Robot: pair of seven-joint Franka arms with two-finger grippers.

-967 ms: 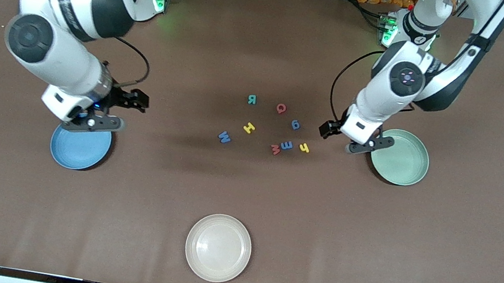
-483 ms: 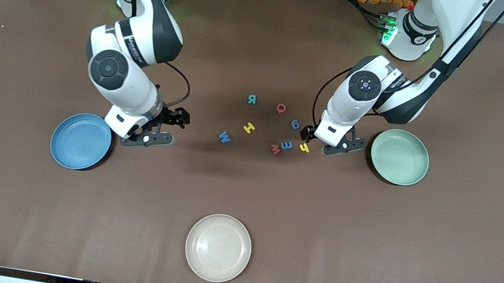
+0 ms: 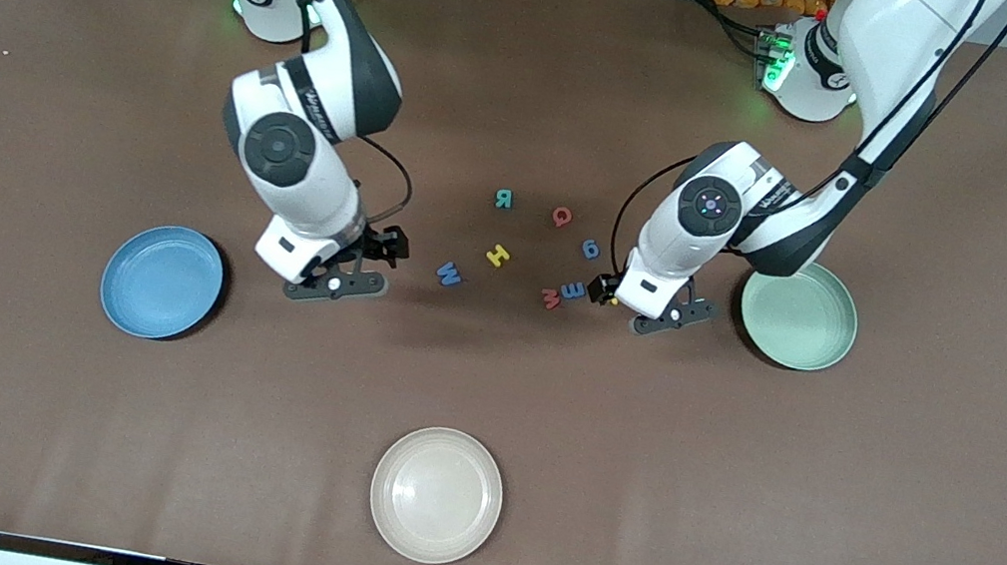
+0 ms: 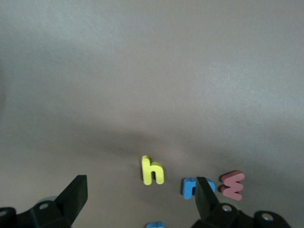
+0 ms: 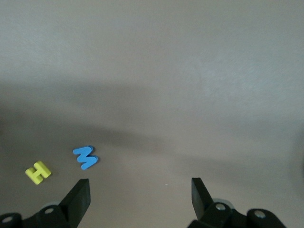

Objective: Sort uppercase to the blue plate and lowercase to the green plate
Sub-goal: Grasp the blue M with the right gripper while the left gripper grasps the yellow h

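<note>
The foam letters lie mid-table: teal R (image 3: 504, 199), red Q (image 3: 561, 217), blue g (image 3: 591, 249), yellow H (image 3: 498, 255), blue W (image 3: 448, 274), a red lowercase letter (image 3: 550, 299) and a blue m-like letter (image 3: 573, 291). The blue plate (image 3: 160, 281) and green plate (image 3: 801, 315) are empty. My left gripper (image 3: 639, 308) is open low over the yellow h (image 4: 152, 170), which lies between its fingers, beside the blue m-like letter (image 4: 190, 186). My right gripper (image 3: 352, 272) is open over bare table between the blue plate and the blue W (image 5: 85, 157).
An empty cream plate (image 3: 436, 494) sits near the table's front edge, nearer the front camera than the letters. The yellow H (image 5: 38, 172) lies close to the blue W. Brown tabletop surrounds the letter cluster.
Both arms have swung in toward the letters. The right gripper left the blue plate and came close to the W. The left gripper left the green plate's edge and came over the yellow h.
</note>
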